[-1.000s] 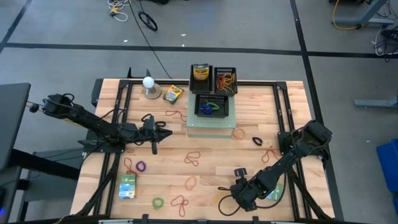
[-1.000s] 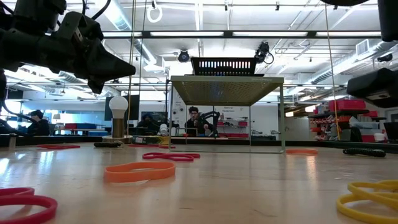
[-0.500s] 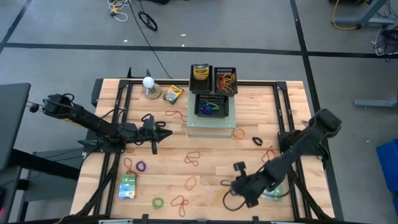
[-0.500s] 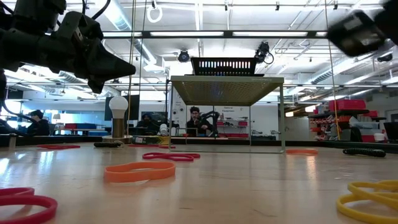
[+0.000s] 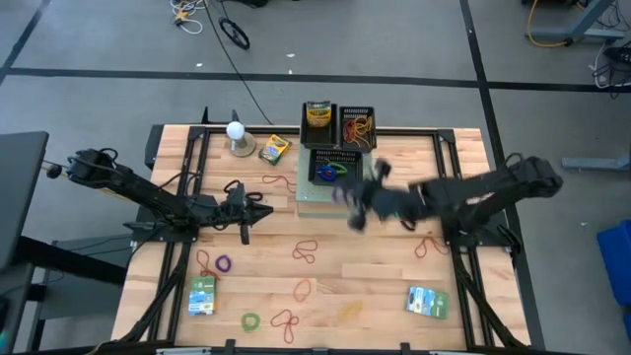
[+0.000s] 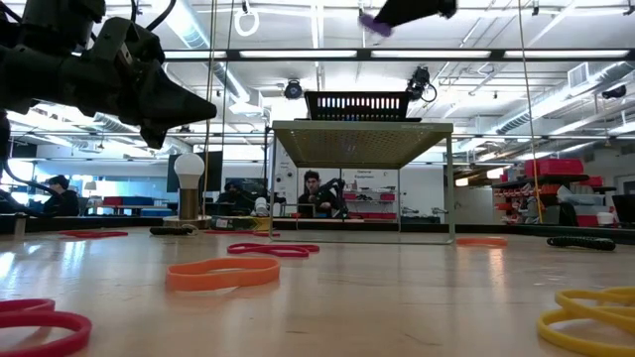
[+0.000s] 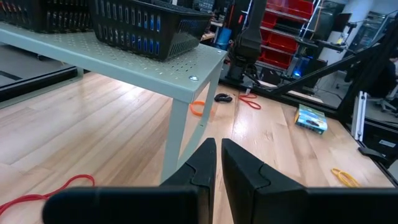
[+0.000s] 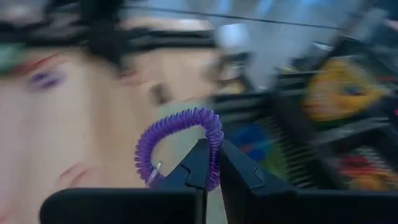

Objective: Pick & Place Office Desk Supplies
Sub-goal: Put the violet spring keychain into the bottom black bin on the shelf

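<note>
Wooden counter (image 5: 325,266) strewn with rubber bands, raised shelf (image 5: 335,195) at the far middle carrying a basket (image 5: 340,168). Right claw (image 5: 351,205) is clamped on a purple coil band (image 8: 180,144), up in the air just off the shelf's near-right corner. Basket lies just beyond the claw toward the far-left; two more bins (image 5: 339,125) sit behind it (blurred view, so exact offset unclear). Band loop hangs out past the fingertips, toward the baskets. My read: the drop needs a short carry over the basket rim. Left claw (image 7: 216,163) waits at left-centre with fingers nearly together, holding nothing; the right one is far nearer.
</note>
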Robot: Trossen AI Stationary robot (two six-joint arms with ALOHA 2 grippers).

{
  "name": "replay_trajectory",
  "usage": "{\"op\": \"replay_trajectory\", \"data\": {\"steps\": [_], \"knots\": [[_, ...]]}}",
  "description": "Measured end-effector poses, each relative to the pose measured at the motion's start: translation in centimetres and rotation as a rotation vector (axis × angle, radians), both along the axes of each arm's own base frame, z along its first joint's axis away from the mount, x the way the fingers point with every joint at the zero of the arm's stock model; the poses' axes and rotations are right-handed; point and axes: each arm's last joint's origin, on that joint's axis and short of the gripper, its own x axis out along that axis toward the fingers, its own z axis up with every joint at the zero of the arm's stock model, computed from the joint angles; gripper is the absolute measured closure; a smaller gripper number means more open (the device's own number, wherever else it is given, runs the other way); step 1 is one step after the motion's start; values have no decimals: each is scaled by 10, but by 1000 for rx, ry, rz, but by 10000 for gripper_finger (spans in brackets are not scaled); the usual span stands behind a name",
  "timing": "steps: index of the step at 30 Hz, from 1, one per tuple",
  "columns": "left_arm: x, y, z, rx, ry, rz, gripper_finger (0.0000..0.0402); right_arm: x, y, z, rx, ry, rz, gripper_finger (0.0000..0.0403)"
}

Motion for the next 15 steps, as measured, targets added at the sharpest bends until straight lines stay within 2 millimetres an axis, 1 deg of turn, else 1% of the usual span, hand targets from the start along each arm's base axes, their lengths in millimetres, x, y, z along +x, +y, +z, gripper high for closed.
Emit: {"op": "replay_trajectory", "data": {"steps": [2, 4, 6, 8, 11, 15], "knots": [[0, 0, 0, 0, 0, 0, 371, 8, -27, 4, 5, -1, -71, 376], [0, 0, 0, 0, 0, 0, 371, 11, -51, 2, 19, 14, -126, 376], [0, 0, 0, 0, 0, 0, 371, 14, -75, -3, 41, 29, -178, 376], [0, 0, 0, 0, 0, 0, 371, 15, -94, -14, 74, 65, -200, 376], [0, 0, 0, 0, 1, 0, 371, 16, -110, -27, 102, 87, -219, 375], [0, 0, 0, 0, -1, 0, 371, 16, -113, -37, 123, 123, -190, 364]]}}
